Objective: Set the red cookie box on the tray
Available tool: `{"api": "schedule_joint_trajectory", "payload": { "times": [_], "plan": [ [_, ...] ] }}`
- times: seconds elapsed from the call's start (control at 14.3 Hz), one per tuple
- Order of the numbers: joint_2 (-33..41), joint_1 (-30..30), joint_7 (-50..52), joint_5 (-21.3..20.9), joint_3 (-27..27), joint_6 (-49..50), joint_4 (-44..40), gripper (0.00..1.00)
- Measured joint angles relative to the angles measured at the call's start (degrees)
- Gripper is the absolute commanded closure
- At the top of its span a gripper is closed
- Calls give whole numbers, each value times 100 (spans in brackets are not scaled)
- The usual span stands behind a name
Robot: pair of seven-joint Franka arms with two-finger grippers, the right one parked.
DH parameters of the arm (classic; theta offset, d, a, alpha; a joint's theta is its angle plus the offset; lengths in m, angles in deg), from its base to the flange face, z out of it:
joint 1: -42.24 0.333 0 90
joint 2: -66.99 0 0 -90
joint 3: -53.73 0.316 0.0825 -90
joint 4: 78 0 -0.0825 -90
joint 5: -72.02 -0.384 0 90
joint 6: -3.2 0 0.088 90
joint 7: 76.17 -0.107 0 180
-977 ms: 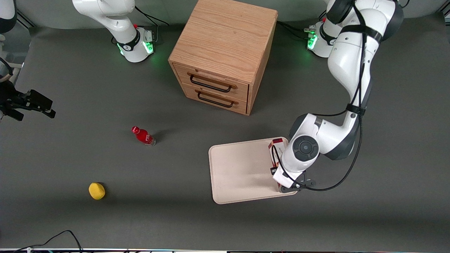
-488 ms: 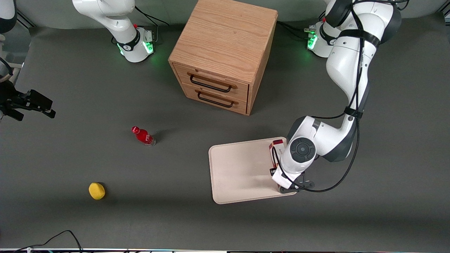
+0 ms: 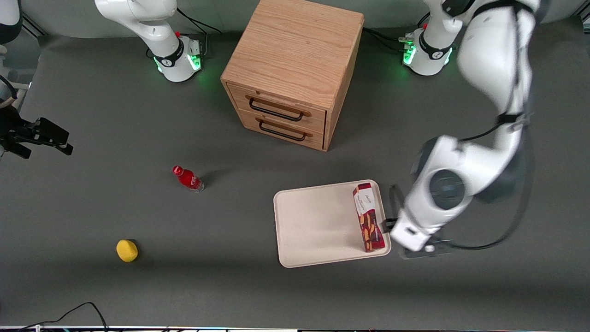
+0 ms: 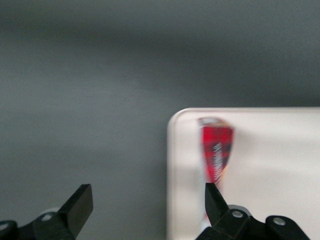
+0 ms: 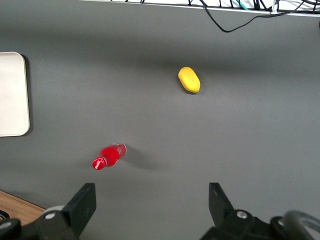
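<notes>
The red cookie box [image 3: 368,216] lies flat on the cream tray [image 3: 318,223], along the tray's rim toward the working arm's end, white label end farther from the front camera. Nothing holds it. My left gripper [image 4: 147,192] is open, its black fingers wide apart with only grey table and the tray's rim between them. It hangs just off the tray's edge, beside the box and apart from it. The left wrist view shows the box [image 4: 216,155] resting on the tray [image 4: 280,165]. From the front the wrist [image 3: 417,230] covers only part of the gripper.
A wooden two-drawer cabinet [image 3: 290,69] stands farther from the front camera than the tray. A small red bottle [image 3: 188,178] and a yellow lemon-like object [image 3: 126,250] lie toward the parked arm's end of the grey table.
My gripper was over the box on the tray; it has let go and swung off the tray toward the working arm's end. The box stays on the tray, now fully uncovered.
</notes>
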Motion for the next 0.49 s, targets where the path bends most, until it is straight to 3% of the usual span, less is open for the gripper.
{"api": "schedule_joint_trajectory", "payload": {
  "times": [0.28,0.49],
  "plan": [
    [1092,967,-1923,307,21,1057,334,0],
    [1793,1429,-2719,434,24,1330,874,0]
  ]
}}
